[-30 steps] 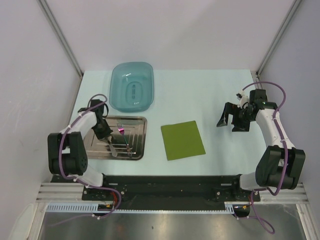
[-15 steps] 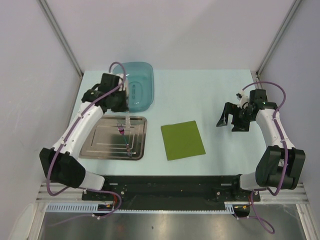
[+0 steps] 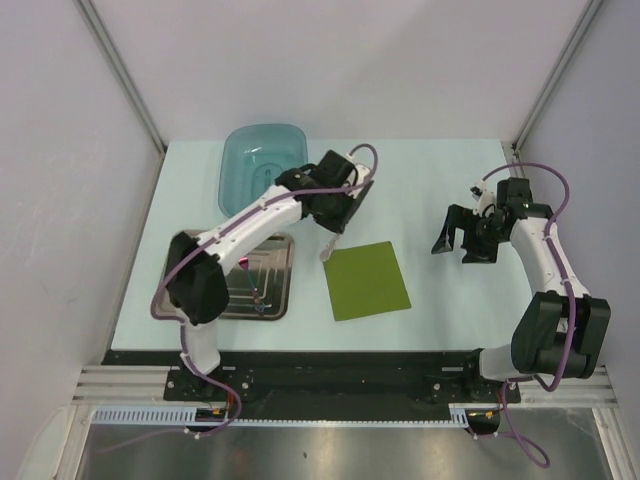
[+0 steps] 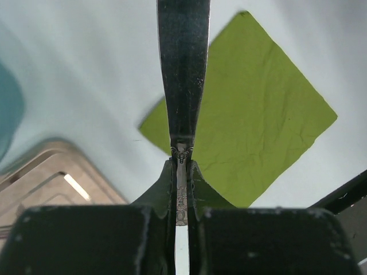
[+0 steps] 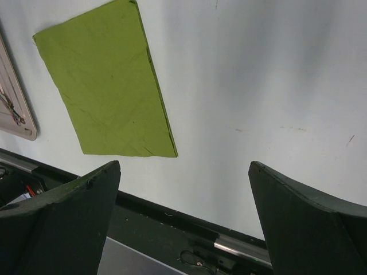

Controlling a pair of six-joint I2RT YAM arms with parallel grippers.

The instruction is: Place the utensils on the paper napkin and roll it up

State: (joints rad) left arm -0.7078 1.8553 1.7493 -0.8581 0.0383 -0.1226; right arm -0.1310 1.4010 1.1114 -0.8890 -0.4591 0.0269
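My left gripper (image 3: 331, 230) is shut on the end of a slim silver utensil (image 4: 183, 74), which hangs from it over the table. It hovers just off the far left corner of the olive-green paper napkin (image 3: 366, 281), which lies flat. In the left wrist view the utensil's blade crosses the napkin (image 4: 264, 120) edge. More utensils (image 3: 256, 295), one with a magenta part, lie in the steel tray (image 3: 275, 290). My right gripper (image 3: 458, 243) hangs open and empty to the right of the napkin (image 5: 106, 86), with the fingers (image 5: 86, 200) wide apart.
A teal plastic basin (image 3: 250, 165) stands at the back, behind the tray. My left arm reaches across the tray and hides much of it. The table's near edge has a black rail (image 3: 350, 365). Grey walls close in both sides.
My left arm has lifted a utensil out of the tray and swung it right, past the basin, to the napkin's far left corner. The right arm has not moved.
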